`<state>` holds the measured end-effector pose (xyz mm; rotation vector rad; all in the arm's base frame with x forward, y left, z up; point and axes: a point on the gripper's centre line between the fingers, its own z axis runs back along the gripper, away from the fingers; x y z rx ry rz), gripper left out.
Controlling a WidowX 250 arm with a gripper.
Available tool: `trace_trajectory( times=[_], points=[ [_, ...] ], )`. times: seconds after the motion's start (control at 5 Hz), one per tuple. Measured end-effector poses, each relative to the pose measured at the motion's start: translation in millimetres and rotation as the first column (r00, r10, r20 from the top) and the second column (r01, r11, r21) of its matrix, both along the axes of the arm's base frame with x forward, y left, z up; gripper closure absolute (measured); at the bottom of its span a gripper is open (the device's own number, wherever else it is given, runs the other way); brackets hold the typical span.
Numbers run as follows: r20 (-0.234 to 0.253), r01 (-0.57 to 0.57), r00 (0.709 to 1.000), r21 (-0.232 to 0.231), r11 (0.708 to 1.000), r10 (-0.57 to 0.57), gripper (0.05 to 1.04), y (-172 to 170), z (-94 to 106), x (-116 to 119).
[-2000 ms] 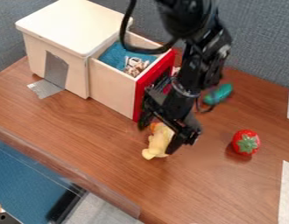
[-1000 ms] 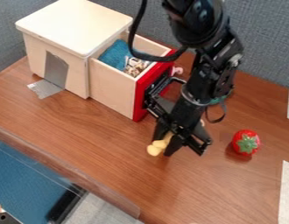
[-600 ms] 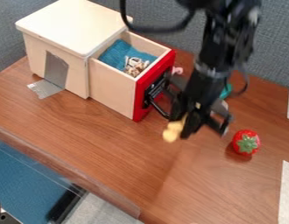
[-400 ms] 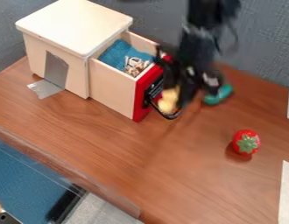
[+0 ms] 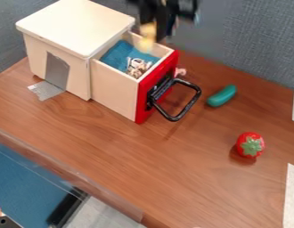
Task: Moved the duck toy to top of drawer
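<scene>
At the top edge of the camera view hangs the black gripper [image 5: 154,27], shut on the yellow duck toy [image 5: 147,37]. The duck is in front of the back right part of the open drawer [image 5: 116,91] as seen from the camera. To the left stands the wooden drawer box with its pale, flat top [image 5: 78,24]. The drawer sticks out to the right, with a red front and a black handle.
A blue cloth [image 5: 118,55] and a small patterned toy [image 5: 137,67] lie inside the drawer. The black handle [image 5: 191,104] juts out over the table. A teal object [image 5: 221,96] and a red strawberry toy [image 5: 251,145] are at the right; a pink object [image 5: 181,71] sits behind the drawer front.
The gripper has lifted the duck from the table in front of the drawer and carried it up and back, then left toward the drawer's rear corner. The drawer has stayed put.
</scene>
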<state>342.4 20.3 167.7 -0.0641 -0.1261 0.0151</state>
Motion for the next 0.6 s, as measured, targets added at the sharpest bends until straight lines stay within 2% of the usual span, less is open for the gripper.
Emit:
trace_trajectory(
  times=[0.4, 0.6],
  points=[
    [0.0, -0.165, 0.986, 0.002, 0.986, 0.165, 0.869, 91, 1.4, 14],
    [-0.019, -0.222, 0.975, 0.015, 0.975, 0.222, 0.869, 119, -18.4, 13]
  ],
)
